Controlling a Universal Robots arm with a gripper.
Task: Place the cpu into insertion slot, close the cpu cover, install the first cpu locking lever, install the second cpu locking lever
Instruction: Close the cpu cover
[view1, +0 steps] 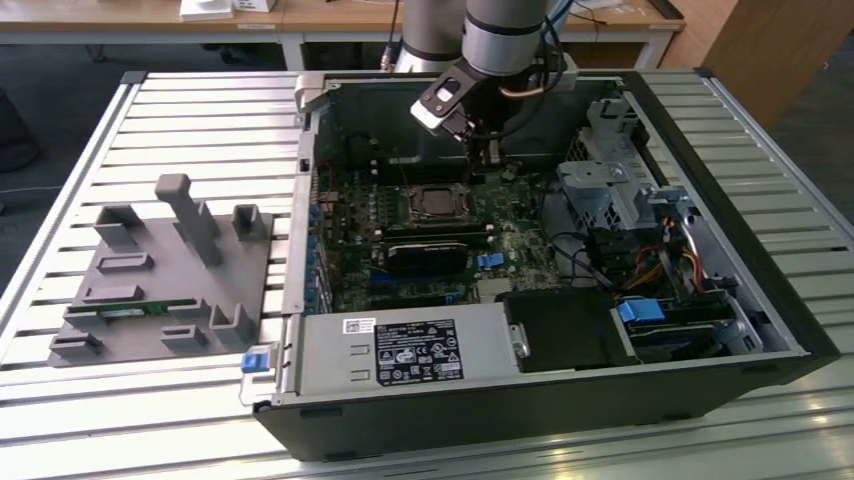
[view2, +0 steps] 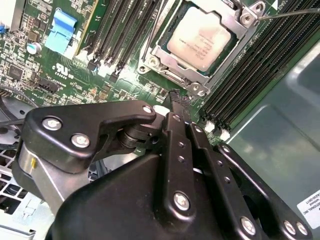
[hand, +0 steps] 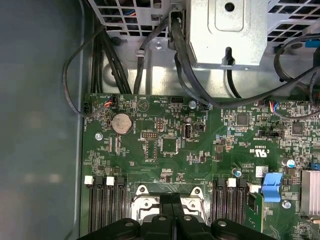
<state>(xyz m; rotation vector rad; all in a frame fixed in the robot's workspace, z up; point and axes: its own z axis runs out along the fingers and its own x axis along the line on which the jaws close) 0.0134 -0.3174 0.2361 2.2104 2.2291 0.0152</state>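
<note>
The cpu (view2: 200, 39), a silvery square chip, lies in the insertion slot (view2: 175, 77) on the green board. The cpu cover (view2: 239, 37), a silver frame, lies flat around the chip. One thin metal lever rod (view2: 287, 14) sticks out past a corner of the cover, and another rod (view2: 156, 25) runs along the opposite side. My gripper (view2: 180, 97) is shut with nothing in it, its tip just beside the slot's edge. In the exterior view the gripper (view1: 481, 160) hangs over the board just behind the slot (view1: 430, 203). The first wrist view has the closed fingers (hand: 170, 202) over the slot (hand: 145, 197).
Long black memory slots (view2: 250, 75) flank the socket. The open computer case (view1: 747, 300) lies on a slatted table, with a power supply (view1: 400, 350) in front, a drive cage (view1: 607, 190) and cables (view1: 587, 260) towards the exterior view's right. A grey fixture block (view1: 160, 270) stands at the left.
</note>
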